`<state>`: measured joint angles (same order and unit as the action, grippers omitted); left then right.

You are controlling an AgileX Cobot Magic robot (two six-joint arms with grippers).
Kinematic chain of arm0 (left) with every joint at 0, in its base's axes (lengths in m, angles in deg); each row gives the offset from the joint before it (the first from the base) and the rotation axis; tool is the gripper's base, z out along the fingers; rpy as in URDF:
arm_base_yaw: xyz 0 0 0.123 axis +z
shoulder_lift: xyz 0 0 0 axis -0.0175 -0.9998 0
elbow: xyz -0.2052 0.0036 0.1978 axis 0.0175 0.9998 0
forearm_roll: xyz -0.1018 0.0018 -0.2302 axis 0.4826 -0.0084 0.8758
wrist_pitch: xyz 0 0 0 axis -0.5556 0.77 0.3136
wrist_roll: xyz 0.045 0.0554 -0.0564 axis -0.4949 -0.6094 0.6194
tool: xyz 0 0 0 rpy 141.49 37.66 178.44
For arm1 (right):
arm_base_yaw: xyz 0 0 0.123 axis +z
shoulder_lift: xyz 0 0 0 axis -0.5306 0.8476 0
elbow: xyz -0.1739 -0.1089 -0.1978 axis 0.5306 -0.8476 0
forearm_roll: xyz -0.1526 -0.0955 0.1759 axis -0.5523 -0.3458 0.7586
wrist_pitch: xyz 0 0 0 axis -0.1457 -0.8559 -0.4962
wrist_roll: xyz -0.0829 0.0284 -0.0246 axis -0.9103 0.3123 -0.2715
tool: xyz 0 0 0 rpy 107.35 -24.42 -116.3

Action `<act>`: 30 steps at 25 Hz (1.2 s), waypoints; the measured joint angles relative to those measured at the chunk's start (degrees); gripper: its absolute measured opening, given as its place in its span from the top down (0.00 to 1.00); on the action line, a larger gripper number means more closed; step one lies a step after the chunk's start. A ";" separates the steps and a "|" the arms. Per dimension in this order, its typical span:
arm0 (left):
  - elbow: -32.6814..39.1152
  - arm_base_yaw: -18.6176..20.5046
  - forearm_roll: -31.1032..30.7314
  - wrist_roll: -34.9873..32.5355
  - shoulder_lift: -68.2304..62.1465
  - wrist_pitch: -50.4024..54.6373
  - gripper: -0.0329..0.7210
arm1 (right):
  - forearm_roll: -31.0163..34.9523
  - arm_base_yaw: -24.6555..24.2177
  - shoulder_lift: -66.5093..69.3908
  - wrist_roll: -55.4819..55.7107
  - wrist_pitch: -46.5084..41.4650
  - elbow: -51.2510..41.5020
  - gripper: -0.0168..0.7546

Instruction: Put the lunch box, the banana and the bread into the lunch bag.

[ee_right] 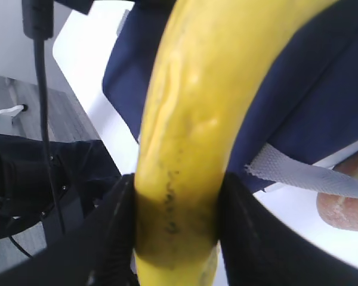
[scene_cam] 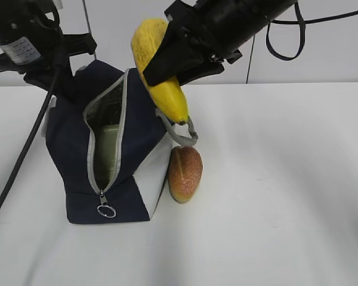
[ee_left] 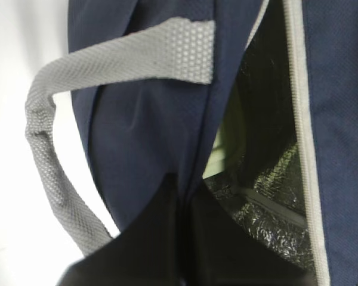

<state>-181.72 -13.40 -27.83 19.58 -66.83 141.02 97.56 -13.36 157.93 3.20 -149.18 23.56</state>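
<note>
Right wrist view, jaws clamping banana (ee_right: 185,149)

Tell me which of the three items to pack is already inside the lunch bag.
The lunch box: its pale green lid shows through the unzipped opening of the lunch bag. The banana hangs in the right claw above; the bread lies on the table beside the bag.

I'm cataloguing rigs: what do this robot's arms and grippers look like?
Both arms are matte black. The left arm carries a white printed label and a trailing black cable. The right gripper has broad, black, angular fingers, and black cables loop behind it.
</note>
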 joint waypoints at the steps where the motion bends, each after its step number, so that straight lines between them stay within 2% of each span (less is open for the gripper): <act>1: 0.00 0.00 0.00 0.00 0.00 0.00 0.96 | 0.40 0.14 0.00 -0.03 0.00 0.00 0.58; 20: 0.00 0.00 -0.05 0.00 -0.06 -0.46 0.96 | 3.44 8.46 4.46 0.15 0.00 0.00 0.58; 30: 0.00 0.00 0.15 0.00 -0.09 -0.60 0.96 | 7.04 8.94 9.43 -0.04 0.19 0.00 0.58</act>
<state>-181.72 -13.40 -27.69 19.58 -66.93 140.42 104.60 -4.41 167.36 3.16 -148.99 23.56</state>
